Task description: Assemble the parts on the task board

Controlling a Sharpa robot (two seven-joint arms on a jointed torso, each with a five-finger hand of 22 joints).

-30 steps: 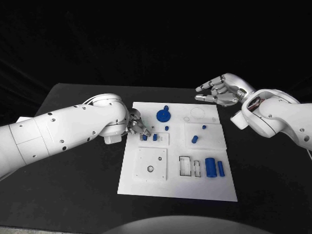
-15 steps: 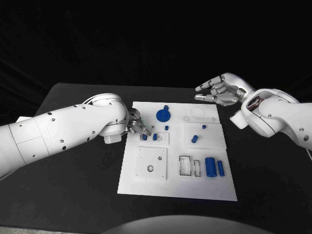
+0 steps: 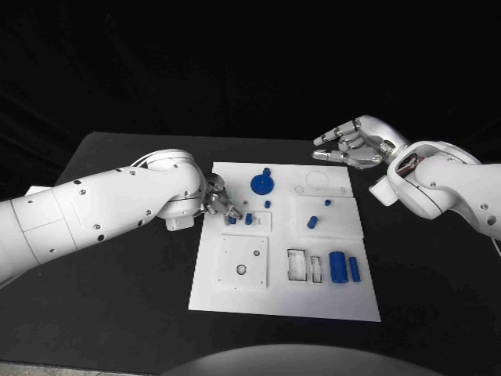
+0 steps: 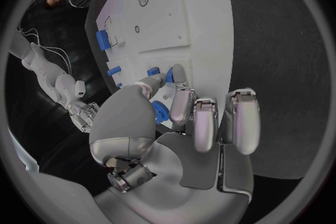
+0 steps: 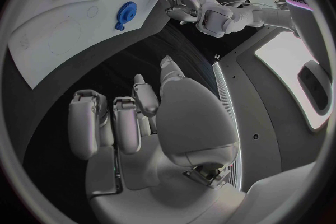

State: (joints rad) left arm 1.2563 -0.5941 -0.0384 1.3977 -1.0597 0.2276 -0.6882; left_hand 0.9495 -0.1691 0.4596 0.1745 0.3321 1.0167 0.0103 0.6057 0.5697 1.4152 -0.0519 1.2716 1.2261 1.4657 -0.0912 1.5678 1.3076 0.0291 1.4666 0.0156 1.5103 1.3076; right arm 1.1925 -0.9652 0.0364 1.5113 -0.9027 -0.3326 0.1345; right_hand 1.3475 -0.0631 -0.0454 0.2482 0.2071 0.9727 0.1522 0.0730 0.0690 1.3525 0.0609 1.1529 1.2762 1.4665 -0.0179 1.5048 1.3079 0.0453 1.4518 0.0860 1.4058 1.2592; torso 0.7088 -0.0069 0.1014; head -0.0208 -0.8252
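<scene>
Head view: the white task board lies in the middle of the black table, with blue parts scattered over it. A gear-shaped part sits toward the board's 11 o'clock corner, two blue cylinders lie side by side near 4 o'clock, and a short peg stands just right of centre. The left hand is at the board's 9 o'clock edge, fingertips down at a small blue part in the raised fixture there. In the left wrist view the thumb and a finger close round a small blue piece, so I judge this hand to be grasping it, though how firmly cannot be told. The right hand hovers off the board at about 1 o'clock, fingers loosely curled, grasping nothing; its wrist view shows those fingers apart over bare table.

The step in hand looks like seating or lifting that small part at the left fixture. The next move likely calls for a fine, straight push or pull by the left hand, keeping the piece aligned with its slot, while the right waits.
</scene>
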